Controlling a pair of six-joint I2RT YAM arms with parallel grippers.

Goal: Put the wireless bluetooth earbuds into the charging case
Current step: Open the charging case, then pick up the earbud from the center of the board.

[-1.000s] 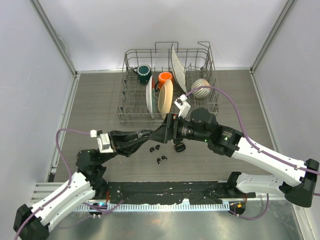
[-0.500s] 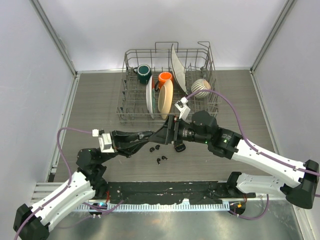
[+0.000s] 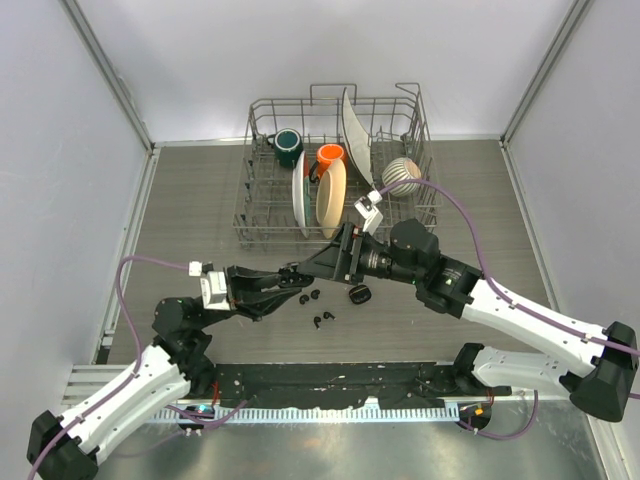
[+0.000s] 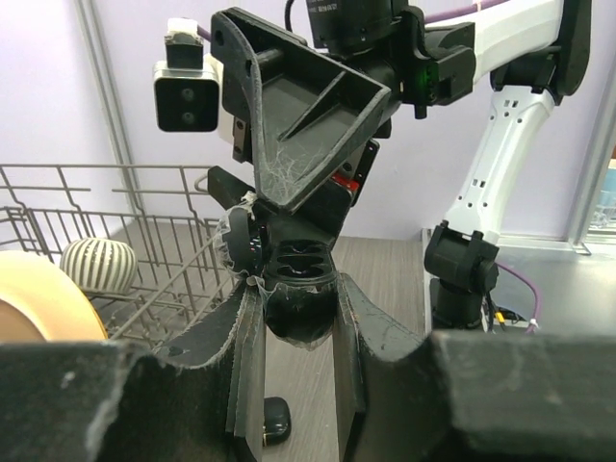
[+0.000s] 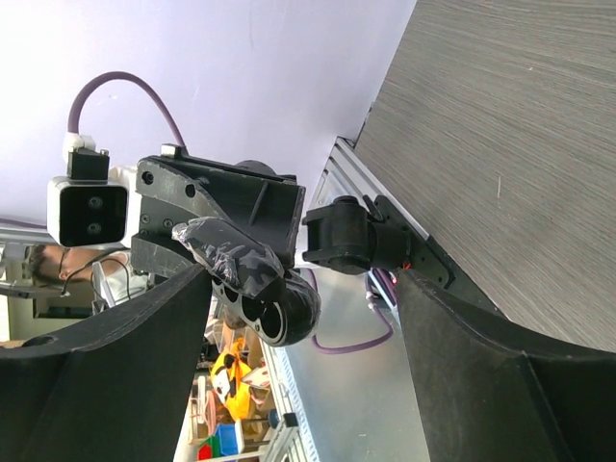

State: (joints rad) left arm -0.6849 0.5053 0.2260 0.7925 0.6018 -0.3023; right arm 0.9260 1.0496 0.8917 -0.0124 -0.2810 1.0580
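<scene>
You're holding the case (image 4: 295, 271) clamped in the left gripper (image 4: 298, 313) while the right gripper (image 5: 303, 287), spread and empty, is hovering over the earbuds (image 3: 320, 321), which are lying just toward the counter's near edge.

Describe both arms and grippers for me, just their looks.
Left arm and right arm: white links, black joints. Left gripper and right gripper are black with tapering fingers; each carries a white camera block and a purple cable.
</scene>
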